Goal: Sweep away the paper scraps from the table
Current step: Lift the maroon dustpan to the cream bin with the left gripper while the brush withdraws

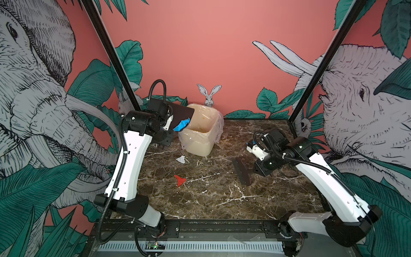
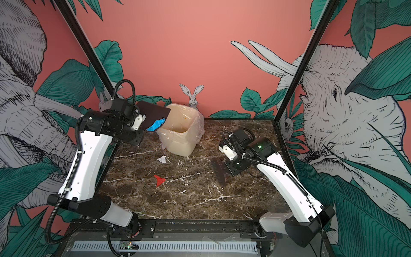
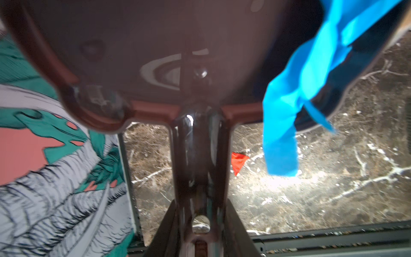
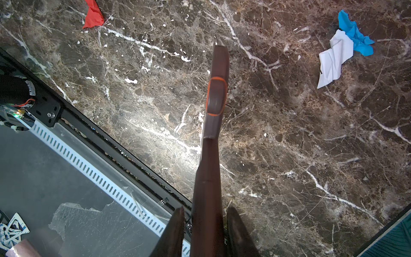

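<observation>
**Top views.** In both top views the left pincer (image 1: 167,120) is pinching the handle of a dark dustpan (image 1: 181,112); the pan is tilted, with its mouth at the rim of a cream bin (image 1: 198,146) just beyond the pincer's tips; the bin carries a clear plastic liner (image 1: 219,124). A blue scrap (image 1: 181,125) hangs from the pan's lower edge, just ahead of the pincer; whether it hangs inside the rim cannot be told. The right pincer (image 1: 255,170) is low over the table (image 1: 222,200), clamped on the handle of a dark brush (image 1: 242,171); the brush head is down at the marble just off its tips; bristle contact cannot be told. A white scrap (image 1: 180,159) lies on the table below the left pincer, near the foot of the bin. A red scrap (image 1: 179,179) lies between the two pincers, nearer the left one, well apart from the brush.

**Left wrist view.** The left pincer (image 3: 199,235) has its fingers (image 3: 165,233) pressed on the dustpan (image 3: 155,55) handle; the blue scrap (image 3: 287,115) dangles from one side of the pan; the red scrap (image 3: 238,161) lies on the table (image 3: 311,200) beyond the tips.

**Right wrist view.** The right pincer (image 4: 206,233) grips the brush (image 4: 214,111) between both fingers (image 4: 175,233); the brush runs straight out from the tips, seen edge-on. The red scrap (image 4: 93,15) lies past the brush end to one side; the white scrap (image 4: 333,60) lies to the other side; a crumpled blue piece (image 4: 355,33) touches the white scrap's far edge; all are well apart from the pincer.
</observation>
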You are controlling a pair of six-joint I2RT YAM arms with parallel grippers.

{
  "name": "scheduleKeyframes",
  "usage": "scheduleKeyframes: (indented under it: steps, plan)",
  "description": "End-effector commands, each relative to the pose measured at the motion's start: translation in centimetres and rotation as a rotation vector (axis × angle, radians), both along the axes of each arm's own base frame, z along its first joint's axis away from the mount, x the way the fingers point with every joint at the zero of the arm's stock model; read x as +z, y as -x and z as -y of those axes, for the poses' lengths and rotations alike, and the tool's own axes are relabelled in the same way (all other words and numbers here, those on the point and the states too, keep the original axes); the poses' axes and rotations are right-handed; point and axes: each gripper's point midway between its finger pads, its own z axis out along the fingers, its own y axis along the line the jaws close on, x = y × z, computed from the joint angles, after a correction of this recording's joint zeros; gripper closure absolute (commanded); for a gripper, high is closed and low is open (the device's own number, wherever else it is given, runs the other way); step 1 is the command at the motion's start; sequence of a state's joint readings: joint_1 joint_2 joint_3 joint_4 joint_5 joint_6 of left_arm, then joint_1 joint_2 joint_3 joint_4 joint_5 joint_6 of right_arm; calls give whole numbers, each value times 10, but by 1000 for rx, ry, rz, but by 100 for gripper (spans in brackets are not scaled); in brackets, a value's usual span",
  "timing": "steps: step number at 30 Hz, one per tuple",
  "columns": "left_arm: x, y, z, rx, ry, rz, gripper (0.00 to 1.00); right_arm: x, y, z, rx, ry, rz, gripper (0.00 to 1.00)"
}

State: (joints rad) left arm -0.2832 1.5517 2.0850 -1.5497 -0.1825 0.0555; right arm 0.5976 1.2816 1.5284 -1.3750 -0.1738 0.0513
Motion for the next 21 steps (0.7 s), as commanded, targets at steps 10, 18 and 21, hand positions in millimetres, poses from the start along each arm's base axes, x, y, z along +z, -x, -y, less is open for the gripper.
scheduleKeyframes:
  steps: [10, 18, 21]
  plan:
    - [7, -33, -17, -20, -167, 21, 100, -3, 5, -1, 14, -11, -31, 100]
    - [6, -53, -18, -49, -248, 27, 100, -6, 7, 0, 19, 2, -53, 100]
    - [6, -59, -15, -84, -298, 32, 100, -7, 6, 0, 19, 7, -63, 100]
